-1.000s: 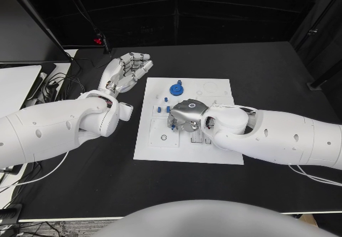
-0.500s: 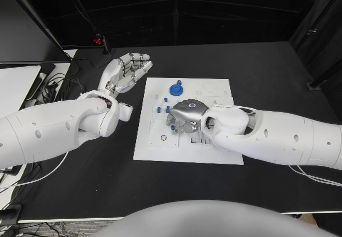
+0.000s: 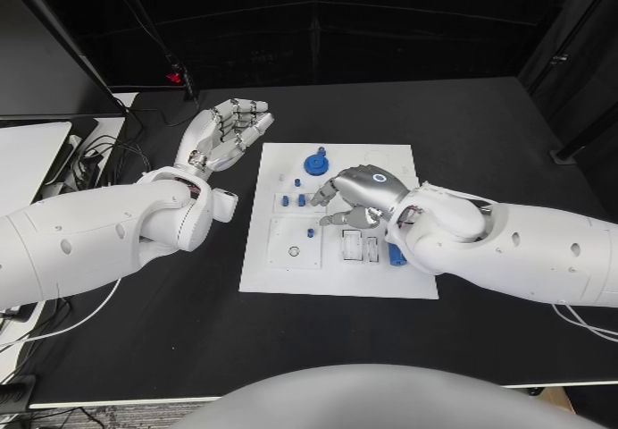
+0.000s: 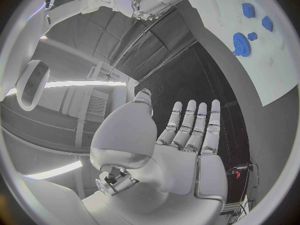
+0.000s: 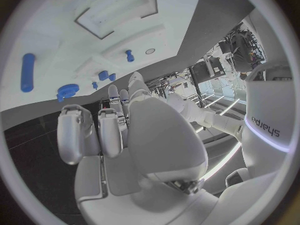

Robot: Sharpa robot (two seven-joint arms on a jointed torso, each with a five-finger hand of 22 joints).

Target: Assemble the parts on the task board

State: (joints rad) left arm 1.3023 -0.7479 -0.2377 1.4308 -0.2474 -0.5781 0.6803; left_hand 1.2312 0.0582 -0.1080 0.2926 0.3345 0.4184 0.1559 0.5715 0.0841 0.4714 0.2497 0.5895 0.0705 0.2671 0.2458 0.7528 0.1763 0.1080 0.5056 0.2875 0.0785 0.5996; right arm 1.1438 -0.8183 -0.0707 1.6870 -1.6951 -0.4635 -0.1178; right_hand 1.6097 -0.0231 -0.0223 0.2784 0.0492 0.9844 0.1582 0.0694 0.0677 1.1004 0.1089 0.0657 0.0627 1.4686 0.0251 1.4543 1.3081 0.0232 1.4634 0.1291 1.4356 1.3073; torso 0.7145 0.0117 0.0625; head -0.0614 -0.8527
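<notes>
a black surface (image 3: 154, 313) carries the white task board (image 3: 338, 268) at its middle, with dark room behind. the left hand (image 3: 232, 125) hangs over the bare surface just beside the board's far left corner, its fingers straight and spread a little, holding nothing; the left wrist view shows the same flat, empty palm (image 4: 187, 155). the right hand (image 3: 361, 192) hovers over the middle of the board with its fingers curled downward, and nothing shows between them. on the board a blue gear (image 3: 317, 164) lies near the far edge, with a small blue peg (image 3: 323, 149) just beyond it. small blue blocks (image 3: 296, 200) sit left of the right hand. an oblong blue part (image 3: 396, 255) lies close by the right wrist, beside the board's rectangular slots (image 3: 359, 245).
</notes>
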